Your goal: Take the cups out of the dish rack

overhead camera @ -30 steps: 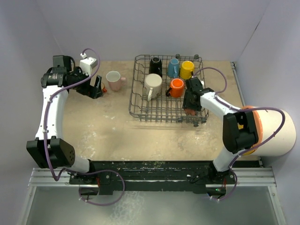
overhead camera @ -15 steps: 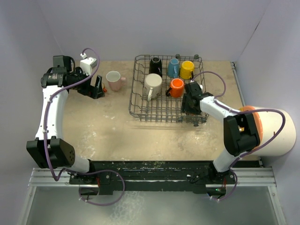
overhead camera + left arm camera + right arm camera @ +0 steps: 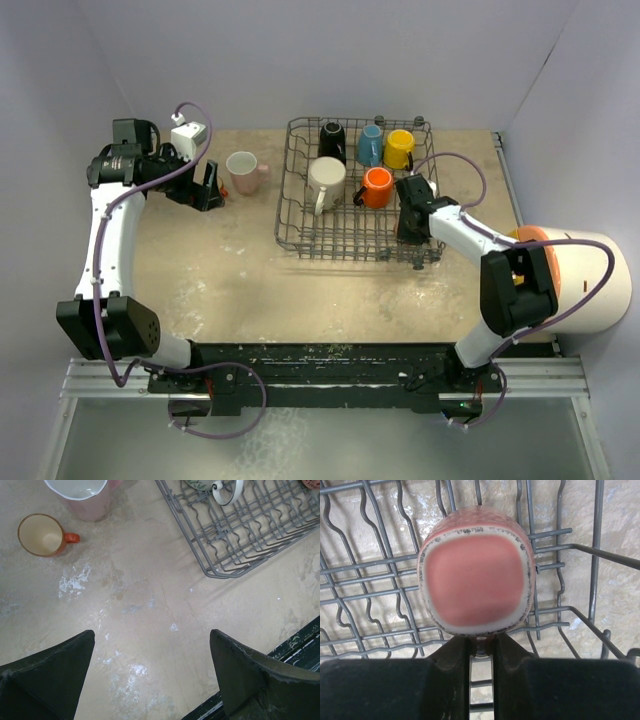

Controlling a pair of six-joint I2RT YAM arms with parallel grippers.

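**Scuffed beige bench (image 3: 240, 285) between grey walls: pink mug (image 3: 476, 582) taken up in the dish rack (image 3: 281, 205)**

The bench top is worn, chalk-marked beige, closed in by plain grey walls.

*Pink mug.* It lies in the rack's near right corner, with its flat base and pale speckled foot-ring turned toward the right wrist camera. It is judged to be glazed ceramic: rigid, fairly heavy for its size, slick on the glaze, and liable to chip against wire. The handle or the rim wall would give the surest hold, and a straight upward lift would clear the prongs.

*Right gripper (image 3: 480, 642).* Its jaws are drawn narrow beneath the mug's lower edge. They appear to pinch a small part there, probably the handle, though that part is mostly hidden.

*Other cups in the rack.* An orange mug (image 3: 376, 187) and a white mug (image 3: 326, 178) sit mid-rack. The black mug (image 3: 332, 140), blue mug (image 3: 371, 145) and yellow mug (image 3: 399, 148) line its far side. The rack stands toward the bench's far edge, right of centre.

*Unloaded cups.* A second pink mug (image 3: 243, 170) and a small orange cup (image 3: 42, 535) stand upright toward the far left corner.

*Left gripper (image 3: 150, 672).* It hovers near these two cups with its jaws wide and holds nothing.

*Large white cylinder (image 3: 580, 280).* It lies at the right edge of the bench.
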